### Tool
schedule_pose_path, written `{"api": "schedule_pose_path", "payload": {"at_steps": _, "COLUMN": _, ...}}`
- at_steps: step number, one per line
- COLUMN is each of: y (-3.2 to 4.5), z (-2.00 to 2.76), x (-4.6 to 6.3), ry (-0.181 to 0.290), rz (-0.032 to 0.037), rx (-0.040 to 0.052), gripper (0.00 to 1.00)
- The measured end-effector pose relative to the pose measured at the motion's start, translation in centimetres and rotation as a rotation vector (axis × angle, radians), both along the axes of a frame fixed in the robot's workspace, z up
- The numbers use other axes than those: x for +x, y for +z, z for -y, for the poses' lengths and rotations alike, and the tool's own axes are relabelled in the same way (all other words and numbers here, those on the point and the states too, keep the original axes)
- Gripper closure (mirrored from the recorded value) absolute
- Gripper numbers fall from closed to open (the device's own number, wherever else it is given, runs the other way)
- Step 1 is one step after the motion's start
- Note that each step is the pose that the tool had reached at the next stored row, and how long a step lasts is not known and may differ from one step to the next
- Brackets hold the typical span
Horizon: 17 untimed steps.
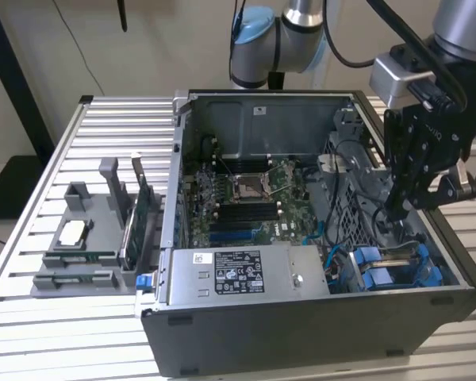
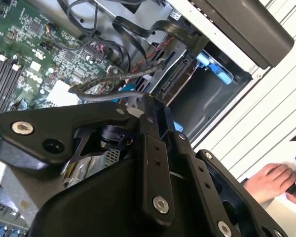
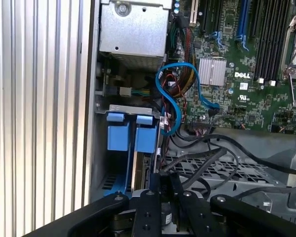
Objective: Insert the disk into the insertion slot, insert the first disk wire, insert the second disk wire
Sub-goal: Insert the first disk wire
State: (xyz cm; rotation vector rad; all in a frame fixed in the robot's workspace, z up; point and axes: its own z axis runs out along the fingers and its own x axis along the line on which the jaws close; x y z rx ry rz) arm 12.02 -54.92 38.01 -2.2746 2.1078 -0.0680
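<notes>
Dial: hours are read off the exterior view, with the clock centred on the motherboard [image 1: 246, 194]
Nearest me: the ribbed aluminium table [image 1: 63, 333], carrying the open computer case [image 1: 301, 337]
6 o'clock: a grey labelled power supply box [image 1: 238, 274] lies along the case's near wall
4 o'clock: the disk [image 1: 374, 274], in its bright blue carrier, stands on edge in the drive bay at the case's near corner, just beside the power supply box
Disk seen from the arm: in the first wrist view the disk [image 3: 145, 140] sits down in the bay, close against the case's side wall
3 o'clock: the gripper [image 1: 397, 213] points down into the case, over the bay and just behind the disk, in among the black wires [image 3: 222, 148]
Grip: from here I cannot tell whether it is apart, together or clamped on a wire
Between bay and board: a blue cable [image 3: 168, 98] loops from beside the disk towards the motherboard
Centre: the green motherboard lies flat on the case floor
9 o'clock: a grey fixture tray [image 1: 87, 246] sits on the table outside the case, well apart from the gripper, with small parts and upright cards in it
12 to 1 o'clock: the arm [image 1: 289, 36] rises behind the case's far wall
Off the case: in the second wrist view a person's hand [image 2: 272, 180] rests outside the case, near the ribbed table top
</notes>
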Motion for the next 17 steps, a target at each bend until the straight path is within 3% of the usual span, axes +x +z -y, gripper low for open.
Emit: {"api": "schedule_pose_path", "payload": {"at_steps": 17, "y": -0.44, "z": 0.09, "x": 0.08, "ry": 0.0, "rz": -0.0033, "rx": -0.0002, "gripper": 0.81}}
